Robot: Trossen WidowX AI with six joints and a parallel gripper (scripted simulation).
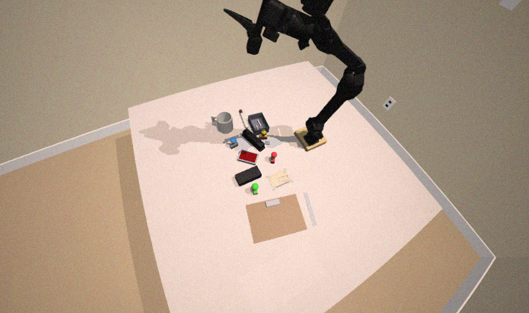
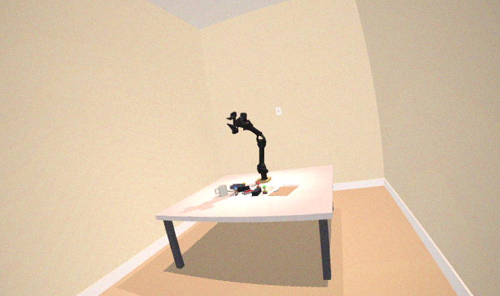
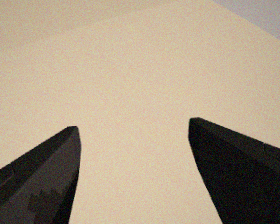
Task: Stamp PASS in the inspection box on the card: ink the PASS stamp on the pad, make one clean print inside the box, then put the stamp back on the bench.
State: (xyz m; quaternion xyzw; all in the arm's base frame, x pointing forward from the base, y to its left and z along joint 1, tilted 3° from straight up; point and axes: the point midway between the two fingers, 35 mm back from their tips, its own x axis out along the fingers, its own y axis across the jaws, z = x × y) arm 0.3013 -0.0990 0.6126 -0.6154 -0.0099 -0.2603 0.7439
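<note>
Well above the spread, empty jaws (image 1: 245,28), green stamp (image 1: 254,188) on table (image 1: 189,233).

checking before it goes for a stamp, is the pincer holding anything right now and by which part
Nothing is held. The pincer stands open high above the table, with only bare wall between its fingers.

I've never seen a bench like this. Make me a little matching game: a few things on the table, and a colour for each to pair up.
Things:
1. mug
2. ink pad
3. clipboard
4. stamp nearest the clipboard

Colours:
A. brown
B. green
C. grey
D. red

Pairs: 1-C, 2-D, 3-A, 4-B
</note>
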